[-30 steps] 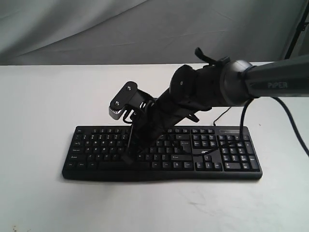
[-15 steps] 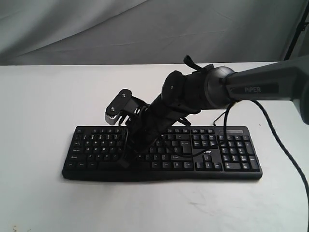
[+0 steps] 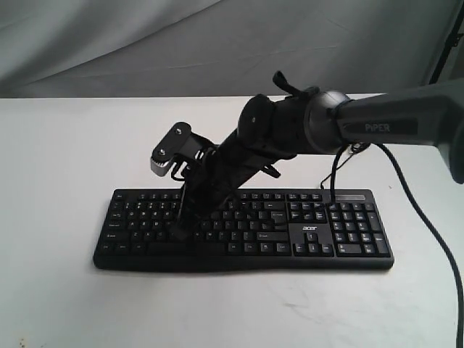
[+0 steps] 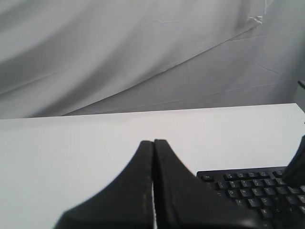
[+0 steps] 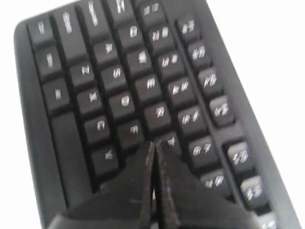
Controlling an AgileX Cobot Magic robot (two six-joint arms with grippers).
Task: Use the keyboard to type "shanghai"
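The black keyboard (image 3: 348,233) with a white acer logo lies across the white table (image 3: 65,145). My right gripper (image 3: 178,233) reaches across from the right and is shut. Its tip points down at the letter keys in the left half of the keyboard, at or just above them. In the right wrist view the shut right gripper (image 5: 153,143) hangs over blurred keys of the keyboard (image 5: 119,71) next to the V key. My left gripper (image 4: 153,141) is shut and empty, off the keyboard's left end; a corner of the keyboard (image 4: 248,191) shows beside it. The left arm is out of the exterior view.
A grey cloth backdrop (image 3: 145,43) hangs behind the table. A black cable (image 3: 428,225) droops from the right arm over the table's right side. The right arm's wrist camera (image 3: 168,151) sticks out above the keyboard's upper left rows.
My right arm has swung to the left, carrying the shut gripper tip a few keys leftward along the keyboard. The keyboard itself has stayed put.
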